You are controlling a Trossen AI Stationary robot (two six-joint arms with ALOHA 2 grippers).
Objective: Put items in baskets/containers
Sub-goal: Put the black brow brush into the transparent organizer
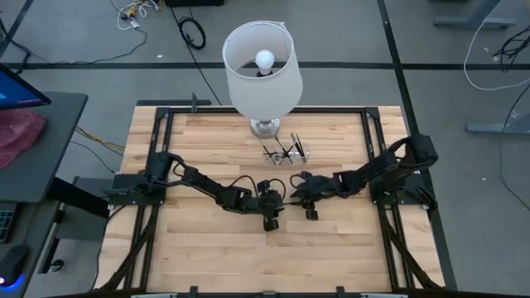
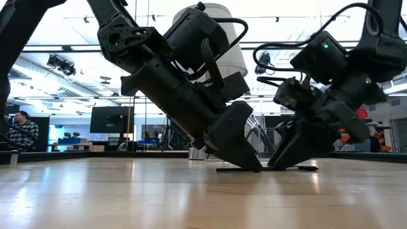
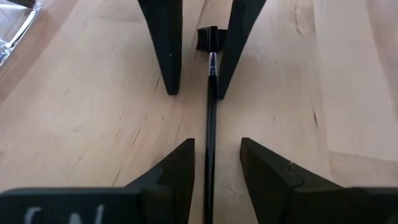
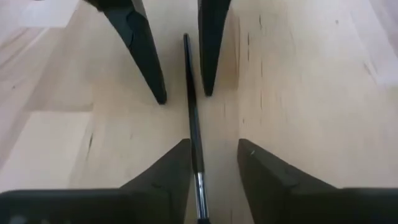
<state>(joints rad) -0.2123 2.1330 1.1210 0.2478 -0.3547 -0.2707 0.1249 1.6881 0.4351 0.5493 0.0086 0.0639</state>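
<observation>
One thin dark makeup brush [image 3: 210, 118] lies flat on the wooden table, and both grippers stand over it from opposite ends. My left gripper [image 3: 216, 143] is open, with a finger on each side of the handle. My right gripper [image 4: 213, 143] faces it, also open, and straddles the brush [image 4: 191, 99] near its bristle end [image 3: 208, 38]. In the low view both slant down to the brush [image 2: 267, 169], almost tip to tip. The clear box [image 1: 286, 152] sits farther back by the lamp base, with brushes in it.
A tall lamp with a white shade [image 1: 263, 70] stands at the table's far middle, right behind the clear box. The black frame rail [image 1: 248, 108] runs around the table. Bare wood [image 1: 215, 257] lies toward the near edge. A person [image 2: 19, 130] sits far back in the room.
</observation>
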